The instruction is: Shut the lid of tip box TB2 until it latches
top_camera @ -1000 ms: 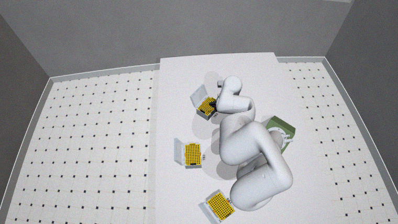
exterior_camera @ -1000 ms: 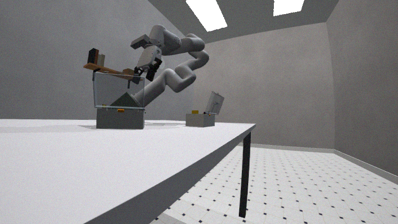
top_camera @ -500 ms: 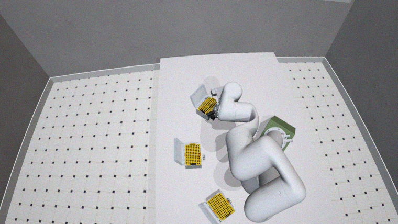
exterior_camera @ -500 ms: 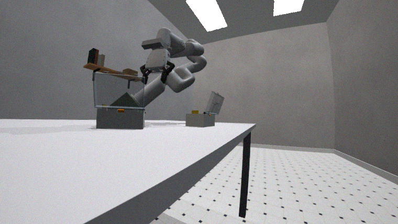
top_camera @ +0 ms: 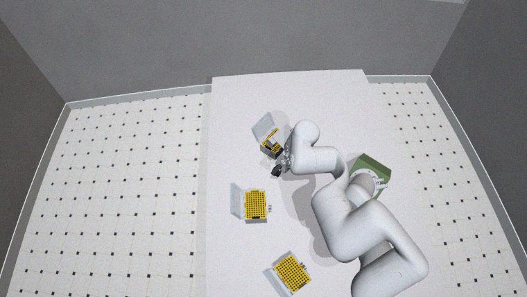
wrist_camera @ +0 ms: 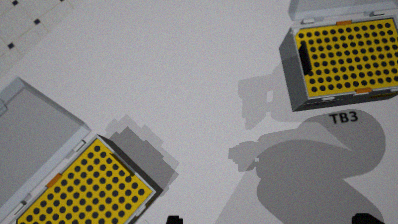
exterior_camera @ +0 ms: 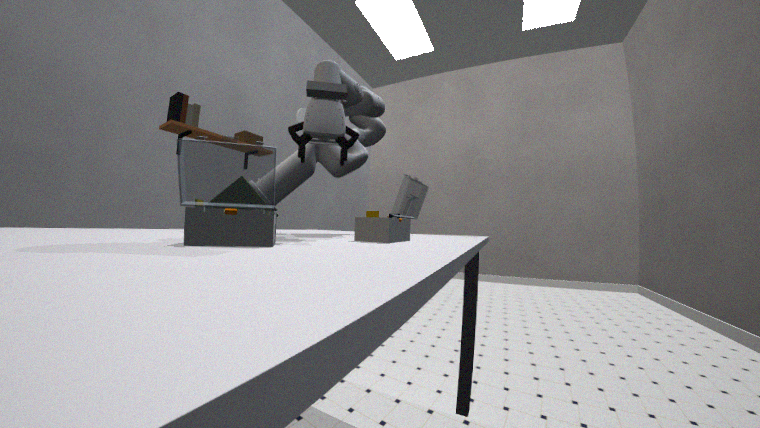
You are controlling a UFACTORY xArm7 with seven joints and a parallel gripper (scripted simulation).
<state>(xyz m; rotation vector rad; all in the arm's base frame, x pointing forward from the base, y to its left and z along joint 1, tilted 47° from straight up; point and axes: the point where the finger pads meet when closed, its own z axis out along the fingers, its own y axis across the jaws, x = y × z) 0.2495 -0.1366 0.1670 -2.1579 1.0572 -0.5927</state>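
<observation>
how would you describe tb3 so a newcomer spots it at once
On the white bench, three open tip boxes with yellow racks sit in a row beside the arm. TB3 is the end one nearest the back wall, partly under the arm's wrist. Only it has TB3 printed on the bench by its front edge.

— Count on the bench (top_camera: 258,236)?
— Three tip boxes: one (top_camera: 268,141), two (top_camera: 255,206), three (top_camera: 291,273). All three lids up.
— Arms?
— One arm (top_camera: 353,221), one claw (exterior_camera: 323,142).
</observation>
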